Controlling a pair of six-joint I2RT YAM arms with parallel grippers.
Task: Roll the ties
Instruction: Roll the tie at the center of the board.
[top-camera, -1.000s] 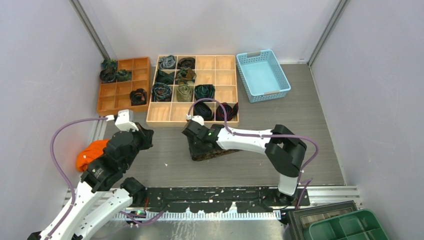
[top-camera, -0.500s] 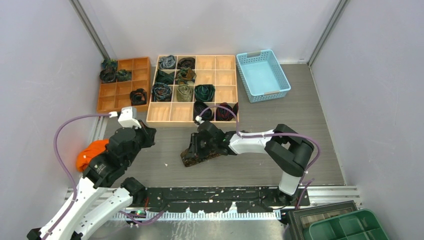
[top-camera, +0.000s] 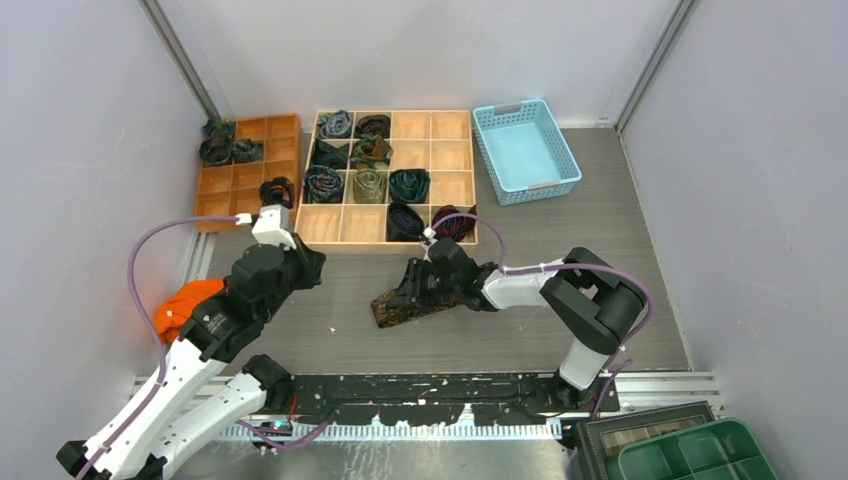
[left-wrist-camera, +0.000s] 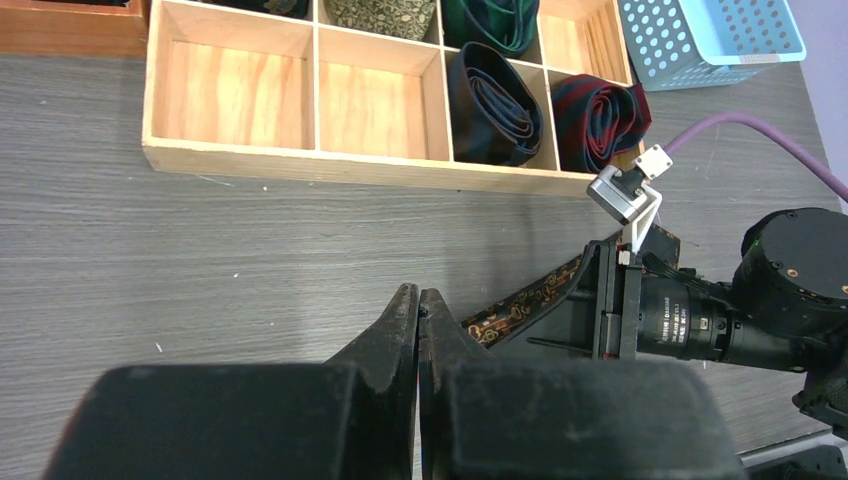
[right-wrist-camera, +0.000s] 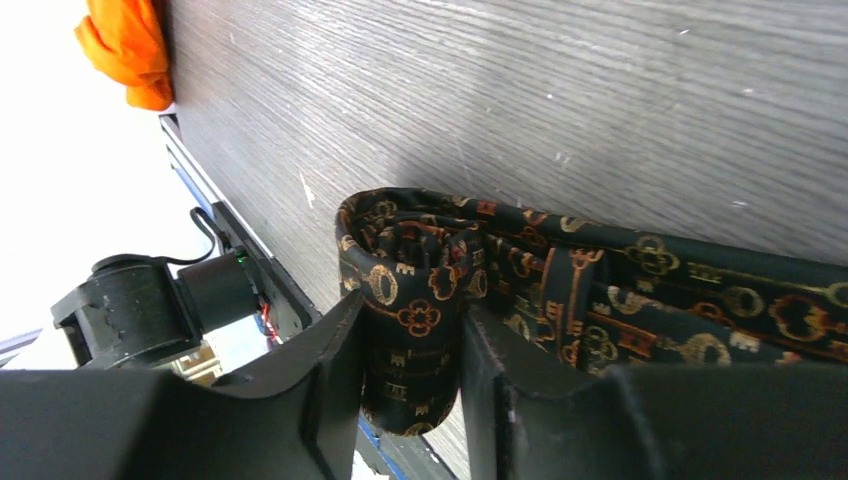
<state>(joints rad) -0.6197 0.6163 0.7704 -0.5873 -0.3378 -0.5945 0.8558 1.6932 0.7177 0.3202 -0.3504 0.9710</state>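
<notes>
Grey wood-grain table (top-camera: 640, 250), pale walls (top-camera: 430, 50) (right gripper (right-wrist-camera: 412, 310) clamps brown tie (right-wrist-camera: 600, 290)).

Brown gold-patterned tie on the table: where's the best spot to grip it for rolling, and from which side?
Take the brown tie at its rolled end, pinching the roll's curved sides, coming in along its axis from the tie's long edge. The flat tail lies thin on the table; the right gripper straddles the roll this way.
</notes>
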